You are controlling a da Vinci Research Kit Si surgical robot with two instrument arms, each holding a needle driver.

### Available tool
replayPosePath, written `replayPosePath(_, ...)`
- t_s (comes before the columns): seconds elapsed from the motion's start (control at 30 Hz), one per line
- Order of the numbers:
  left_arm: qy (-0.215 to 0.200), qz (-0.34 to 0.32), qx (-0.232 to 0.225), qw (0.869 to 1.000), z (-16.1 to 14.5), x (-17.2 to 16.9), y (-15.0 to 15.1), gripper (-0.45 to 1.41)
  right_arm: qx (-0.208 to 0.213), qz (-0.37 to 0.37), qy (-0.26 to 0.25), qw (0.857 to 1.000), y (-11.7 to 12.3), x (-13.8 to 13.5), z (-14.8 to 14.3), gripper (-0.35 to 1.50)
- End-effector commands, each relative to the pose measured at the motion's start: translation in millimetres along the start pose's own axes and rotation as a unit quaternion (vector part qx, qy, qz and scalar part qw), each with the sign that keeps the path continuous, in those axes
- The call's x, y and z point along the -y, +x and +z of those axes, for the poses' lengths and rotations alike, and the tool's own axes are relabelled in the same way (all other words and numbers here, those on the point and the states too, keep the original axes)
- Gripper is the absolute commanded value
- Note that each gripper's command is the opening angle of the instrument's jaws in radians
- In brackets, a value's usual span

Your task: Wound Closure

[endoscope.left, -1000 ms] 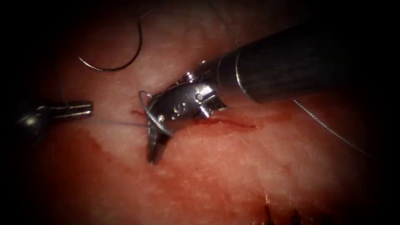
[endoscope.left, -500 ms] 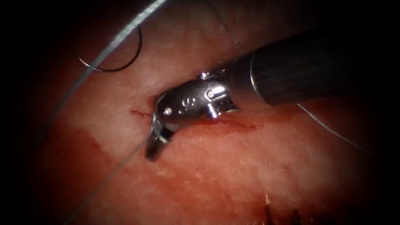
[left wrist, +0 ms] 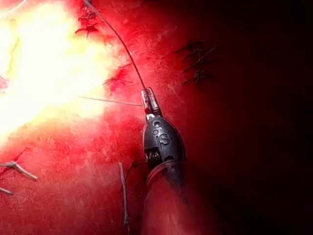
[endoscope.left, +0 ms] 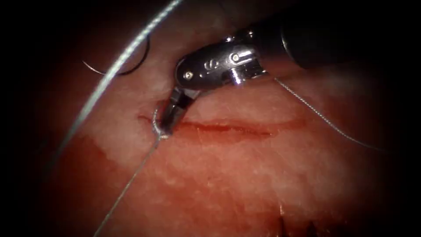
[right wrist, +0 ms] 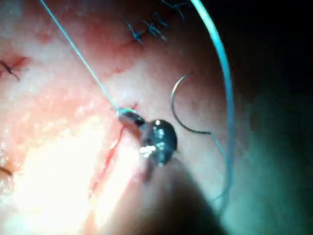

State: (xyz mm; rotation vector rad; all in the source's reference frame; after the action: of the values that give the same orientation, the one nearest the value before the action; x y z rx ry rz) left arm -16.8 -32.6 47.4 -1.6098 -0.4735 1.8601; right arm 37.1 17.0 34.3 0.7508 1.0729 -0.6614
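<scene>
The tissue (endoscope.left: 245, 184) has a cut (endoscope.left: 228, 128) running left to right. My right tool (endoscope.left: 166, 125) points down at the cut's left end, its jaws shut on the thread (endoscope.left: 131, 180) just above a small knot (endoscope.left: 158, 131). From there the thread runs taut down and to the left. In the right wrist view the right tool (right wrist: 124, 115) holds that thread (right wrist: 78, 51). The left tool (left wrist: 149, 95) is shut on thread (left wrist: 122, 46) in its wrist view. The curved needle (endoscope.left: 127, 71) lies free on the tissue left of and beyond the cut, held by neither tool, also seen as needle (right wrist: 174, 110).
A blurred strand of thread (endoscope.left: 114, 66) arcs close to the endoscope across the needle. Another strand (endoscope.left: 320, 115) trails off to the right. Older stitches (left wrist: 195, 63) and stitches (right wrist: 146, 29) sit on the tissue; dark stitch ends (endoscope.left: 280, 224) show at the near edge.
The left tool has gone out of the endoscope view to the left. The right tool rose back to the cut's left end; the loop around it is now a small knot.
</scene>
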Motion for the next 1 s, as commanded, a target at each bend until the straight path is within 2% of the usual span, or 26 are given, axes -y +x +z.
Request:
replayPosePath(0.03, -0.001, -0.003, 0.001, 1.000, 0.0, -1.3, -1.2, -0.45, 0.003, 0.008, -0.013, 1.000, -1.0, -0.6, 0.4, -0.35)
replayPosePath(0.57, -0.006, -0.023, 0.000, 1.000, -0.2, -3.2, -1.7, -0.45, 0.006, 0.069, -0.090, 0.994, -2.8, -1.8, -2.5, -0.35)
replayPosePath(1.0, -0.032, -0.040, -0.001, 0.999, -0.7, -7.5, -2.0, -0.45, 0.022, 0.127, -0.141, 0.982, -4.9, -2.5, -2.8, -0.35)
